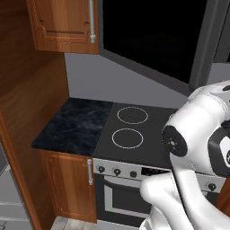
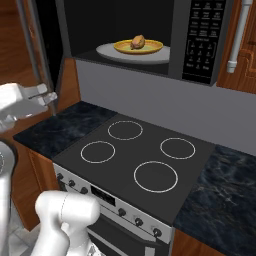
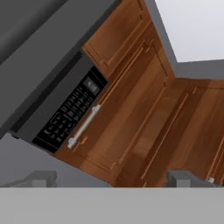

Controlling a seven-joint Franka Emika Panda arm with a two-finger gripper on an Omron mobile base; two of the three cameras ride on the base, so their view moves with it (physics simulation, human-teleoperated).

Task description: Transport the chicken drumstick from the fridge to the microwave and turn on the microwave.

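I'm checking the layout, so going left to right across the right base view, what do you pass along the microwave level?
Gripper → microwave open cavity with yellow plate and chicken drumstick → keypad panel → cabinet handle.

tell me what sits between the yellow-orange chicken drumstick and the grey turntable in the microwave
A flat round yellow plate: the yellow-orange chicken drumstick lies on it, and it rests on the grey turntable, seen in the right base view.

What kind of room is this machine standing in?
A kitchen, computer-rendered by the look of it: a stovetop with four rings, an open microwave above it holding food on a yellow plate, and wooden cabinets.
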